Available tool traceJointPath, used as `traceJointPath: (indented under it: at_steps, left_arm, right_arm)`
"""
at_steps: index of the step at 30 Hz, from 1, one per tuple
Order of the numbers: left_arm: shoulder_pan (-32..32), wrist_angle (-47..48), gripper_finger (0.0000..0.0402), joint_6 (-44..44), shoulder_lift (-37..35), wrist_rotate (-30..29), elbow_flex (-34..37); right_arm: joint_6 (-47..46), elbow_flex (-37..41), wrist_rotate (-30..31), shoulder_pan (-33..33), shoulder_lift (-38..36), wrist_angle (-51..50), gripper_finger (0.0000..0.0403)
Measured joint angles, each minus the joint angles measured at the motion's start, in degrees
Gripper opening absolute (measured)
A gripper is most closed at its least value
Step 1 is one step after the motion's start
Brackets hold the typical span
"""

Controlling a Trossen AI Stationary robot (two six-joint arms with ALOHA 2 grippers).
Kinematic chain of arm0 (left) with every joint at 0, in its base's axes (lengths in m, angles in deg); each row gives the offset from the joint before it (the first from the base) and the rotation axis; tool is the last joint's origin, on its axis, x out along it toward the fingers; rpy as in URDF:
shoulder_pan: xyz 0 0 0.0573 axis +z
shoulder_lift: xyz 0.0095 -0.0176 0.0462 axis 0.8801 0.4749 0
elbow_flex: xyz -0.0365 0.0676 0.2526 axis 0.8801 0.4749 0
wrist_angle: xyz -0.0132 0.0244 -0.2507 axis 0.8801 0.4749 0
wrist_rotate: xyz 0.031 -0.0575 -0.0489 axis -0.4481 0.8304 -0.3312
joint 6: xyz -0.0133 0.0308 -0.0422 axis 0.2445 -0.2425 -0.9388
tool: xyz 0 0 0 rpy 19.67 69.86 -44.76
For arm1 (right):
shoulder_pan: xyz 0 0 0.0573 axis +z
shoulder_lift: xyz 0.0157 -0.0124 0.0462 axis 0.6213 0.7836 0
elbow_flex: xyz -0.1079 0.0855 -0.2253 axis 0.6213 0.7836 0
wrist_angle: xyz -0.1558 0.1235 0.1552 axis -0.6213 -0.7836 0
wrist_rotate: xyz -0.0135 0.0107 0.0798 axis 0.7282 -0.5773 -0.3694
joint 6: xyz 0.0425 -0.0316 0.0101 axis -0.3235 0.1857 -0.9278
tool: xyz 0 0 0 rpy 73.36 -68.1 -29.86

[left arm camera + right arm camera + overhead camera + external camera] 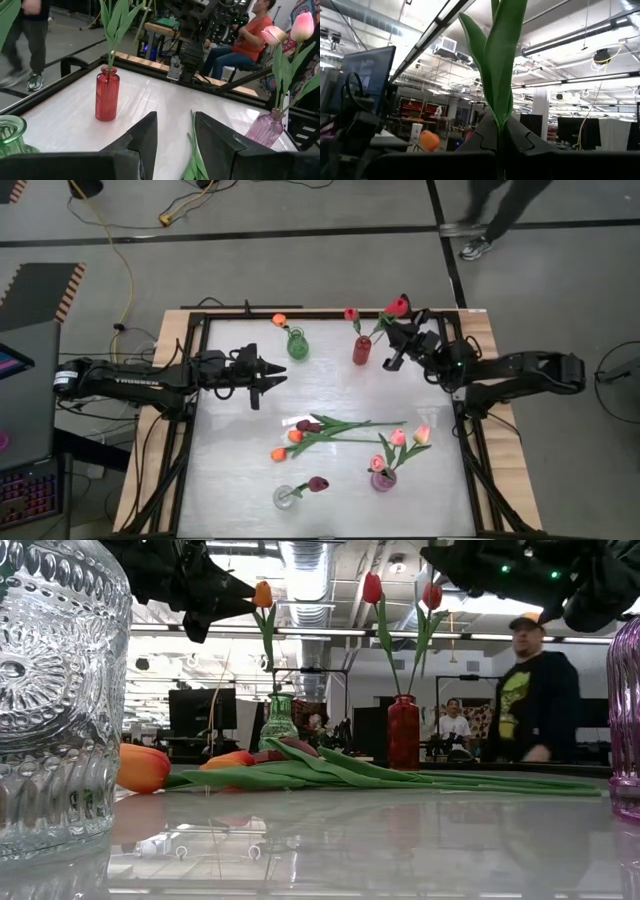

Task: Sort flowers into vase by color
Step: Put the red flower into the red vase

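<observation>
The left gripper (272, 376) is held over the table's left half, its fingers (145, 137) spread apart with nothing between them. Just beyond it a green vase (297, 345) is seen with one orange tulip (279, 320) in it. Near the front edge a clear vase (285, 497) carries a dark maroon tulip (318, 483). At the middle, loose tulips (310, 427) are laid flat on the white tabletop (240, 450), heads orange and maroon, long green stems and leaves trailing rightward. A red vase (361, 350) is stood toward the back with two red tulips (351, 314) upright in it. Further right, a purple vase (383, 479) is filled with pink tulips (398, 438). The right gripper (391, 332) is raised beside the red vase, fingers clamped on the stem of a third red tulip (398, 306); whether that stem reaches the vase's mouth cannot be made out.
</observation>
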Motion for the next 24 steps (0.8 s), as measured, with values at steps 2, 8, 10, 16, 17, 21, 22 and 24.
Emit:
traceJointPath:
  at_steps: [2, 8, 10, 16, 17, 21, 22, 24]
  left_arm:
    - [0.0, 0.0, 0.0118, 0.0, 0.0, 0.0, 0.0]
    - [0.0, 0.0, 0.0118, 0.0, 0.0, 0.0, 0.0]
    - [0.0, 0.0, 0.0118, 0.0, 0.0, 0.0, 0.0]
    - [0.0, 0.2, 0.0118, 0.0, 0.0, 0.0, 0.0]
    - [0.0, 0.2, 0.0118, 0.0, 0.0, 0.0, 0.0]
    - [0.0, 0.2, 0.0118, 0.0, 0.0, 0.0, 0.0]
    - [0.0, 0.2, 0.0118, 0.0, 0.0, 0.0, 0.0]
    - [0.0, 0.2, 0.0119, 0.0, 0.0, 0.0, 0.0]
  right_arm:
    - [0.0, 0.0, 0.0, 0.0, 1.6, 1.3, 0.0030]
    - [0.6, -2.5, 0.0, -0.7, 8.0, 5.4, 0.0034]
    - [2.1, -3.9, 0.0, -0.7, 9.6, 5.5, 0.0032]
    - [3.3, -5.6, 0.1, -1.0, 11.5, 5.0, 0.0034]
    - [3.3, -5.6, 0.1, -1.1, 11.5, 4.9, 0.0035]
    - [3.3, -5.6, 0.2, -1.1, 11.5, 4.7, 0.0032]
    - [3.3, -5.6, 0.2, -1.1, 11.5, 4.6, 0.0031]
    - [3.3, -5.6, 0.2, -1.2, 11.5, 4.0, 0.0031]
